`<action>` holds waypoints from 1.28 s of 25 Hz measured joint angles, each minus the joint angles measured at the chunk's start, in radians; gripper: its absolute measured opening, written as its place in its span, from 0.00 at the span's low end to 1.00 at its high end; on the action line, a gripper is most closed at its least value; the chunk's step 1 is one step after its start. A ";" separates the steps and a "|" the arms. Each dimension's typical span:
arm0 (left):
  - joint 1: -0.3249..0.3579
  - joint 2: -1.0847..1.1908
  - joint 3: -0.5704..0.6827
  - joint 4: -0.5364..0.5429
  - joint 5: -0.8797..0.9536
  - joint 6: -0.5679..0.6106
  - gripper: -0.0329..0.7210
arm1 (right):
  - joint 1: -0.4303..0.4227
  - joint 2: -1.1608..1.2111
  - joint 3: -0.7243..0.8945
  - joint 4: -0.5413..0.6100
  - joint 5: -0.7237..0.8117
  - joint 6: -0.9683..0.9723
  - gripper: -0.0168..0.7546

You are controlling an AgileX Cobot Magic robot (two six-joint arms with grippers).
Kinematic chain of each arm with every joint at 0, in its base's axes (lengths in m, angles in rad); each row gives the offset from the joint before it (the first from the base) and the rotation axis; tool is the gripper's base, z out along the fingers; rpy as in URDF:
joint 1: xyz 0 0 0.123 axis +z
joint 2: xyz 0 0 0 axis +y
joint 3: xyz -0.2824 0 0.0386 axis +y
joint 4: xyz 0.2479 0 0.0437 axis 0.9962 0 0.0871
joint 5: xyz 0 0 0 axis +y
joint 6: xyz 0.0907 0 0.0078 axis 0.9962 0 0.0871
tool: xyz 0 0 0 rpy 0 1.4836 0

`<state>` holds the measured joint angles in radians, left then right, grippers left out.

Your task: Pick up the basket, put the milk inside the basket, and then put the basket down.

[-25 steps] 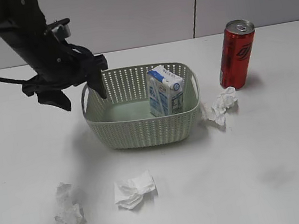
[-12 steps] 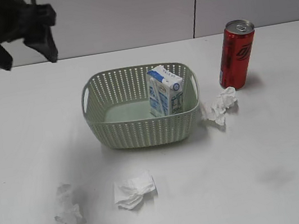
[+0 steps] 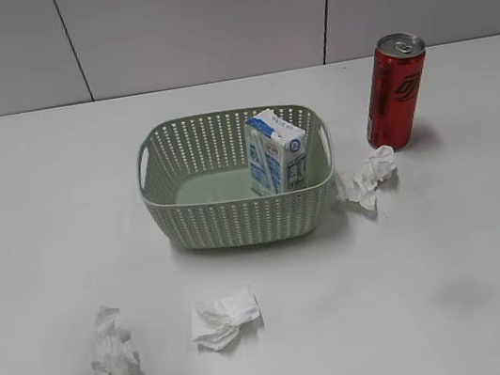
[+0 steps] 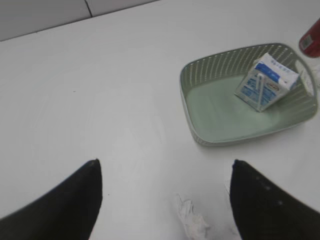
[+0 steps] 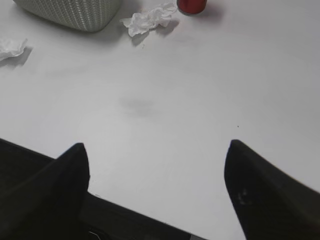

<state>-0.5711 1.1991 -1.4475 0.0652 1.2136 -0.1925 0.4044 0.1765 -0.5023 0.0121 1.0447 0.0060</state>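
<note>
The pale sage-green basket (image 3: 236, 218) stands on the white table, at its middle. The white and blue milk carton (image 3: 277, 152) stands upright inside it, at the right end. Both also show in the left wrist view: the basket (image 4: 215, 140) and the milk (image 4: 265, 82). My left gripper (image 4: 165, 170) is open and empty, high above the table to the left of the basket. My right gripper (image 5: 156, 150) is open and empty over the table's near edge. A corner of the basket (image 5: 75, 12) shows in the right wrist view. Neither arm shows in the exterior view.
A tall red can (image 3: 395, 89) stands at the back right. Crumpled tissues lie right of the basket (image 3: 368, 178), in front of it (image 3: 223, 319) and at the front left (image 3: 112, 352). The table's front edge (image 5: 125, 215) shows in the right wrist view.
The left arm, which was at the basket's left handle, rose up and to the left and left the exterior view. The basket and milk have stayed in place.
</note>
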 joint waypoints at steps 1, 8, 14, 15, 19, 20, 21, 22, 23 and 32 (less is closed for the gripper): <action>-0.006 -0.037 0.024 0.000 0.001 0.000 0.82 | 0.000 0.000 0.000 0.000 0.000 0.000 0.86; -0.010 -0.420 0.361 0.002 0.005 0.032 0.82 | 0.000 0.000 0.000 0.001 0.000 0.000 0.86; -0.010 -0.741 0.681 -0.004 0.009 0.132 0.82 | 0.000 0.000 0.000 0.001 0.000 -0.006 0.86; -0.010 -0.787 0.733 -0.009 0.010 0.149 0.82 | 0.000 0.000 0.000 0.001 0.000 -0.006 0.86; -0.010 -0.922 0.887 -0.053 -0.018 0.214 0.82 | 0.000 0.000 0.000 0.001 0.000 -0.006 0.85; -0.010 -0.950 0.920 -0.065 -0.033 0.220 0.82 | 0.000 0.000 0.000 0.002 0.000 -0.006 0.85; -0.010 -0.965 0.933 -0.065 -0.044 0.225 0.82 | 0.000 0.000 0.000 0.006 -0.001 -0.006 0.84; -0.010 -0.976 0.943 -0.065 -0.057 0.230 0.82 | 0.000 0.000 0.000 0.013 -0.001 -0.018 0.83; -0.010 -0.986 0.951 -0.065 -0.077 0.236 0.82 | 0.000 0.000 0.000 0.021 -0.001 -0.028 0.81; -0.010 -0.990 0.968 -0.065 -0.120 0.248 0.82 | 0.000 0.000 0.000 0.039 -0.001 -0.049 0.79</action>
<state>-0.5814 0.2094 -0.4794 0.0000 1.0939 0.0554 0.4044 0.1765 -0.5023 0.0509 1.0441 -0.0429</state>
